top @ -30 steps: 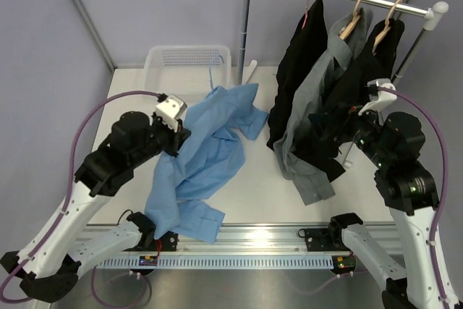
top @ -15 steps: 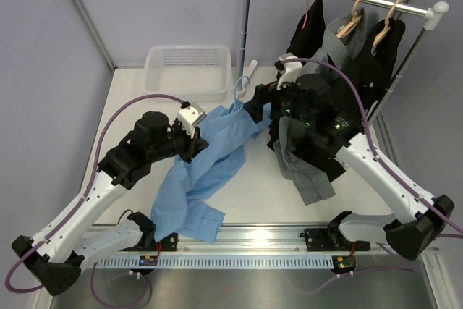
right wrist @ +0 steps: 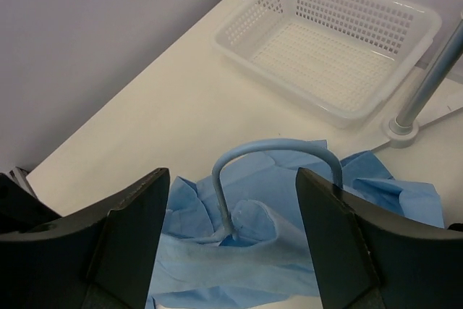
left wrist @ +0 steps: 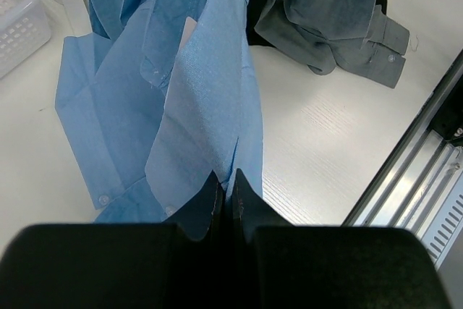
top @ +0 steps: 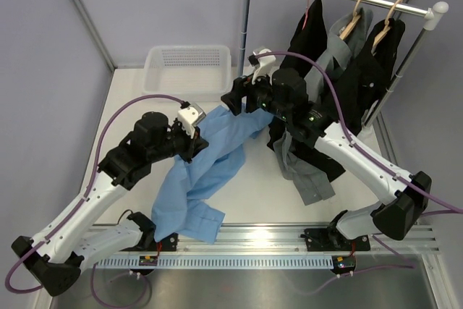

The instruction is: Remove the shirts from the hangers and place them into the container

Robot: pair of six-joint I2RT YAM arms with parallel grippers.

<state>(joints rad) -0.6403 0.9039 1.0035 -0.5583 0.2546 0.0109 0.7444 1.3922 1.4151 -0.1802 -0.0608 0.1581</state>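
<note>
top external: light blue button shirt (top: 206,171) held up over white tabletop (top: 253,186), short of white perforated plastic basket (top: 189,50) | left wrist: left fingers (left wrist: 217,197) pinched shut on its cloth; pull could tug hanger askew | right wrist: right fingers (right wrist: 130,229) spread astride thin blue hanger hook (right wrist: 278,144); off-centre closing may miss

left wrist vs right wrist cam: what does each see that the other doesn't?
Left wrist only: left gripper shut on a fold of the light blue shirt; grey shirt cuffs lying on the table. Right wrist only: blue hanger hook rising from the shirt between the open fingers of the right gripper; the basket with its whole empty inside. Both: the light blue shirt, the basket, the rack post foot.
</note>
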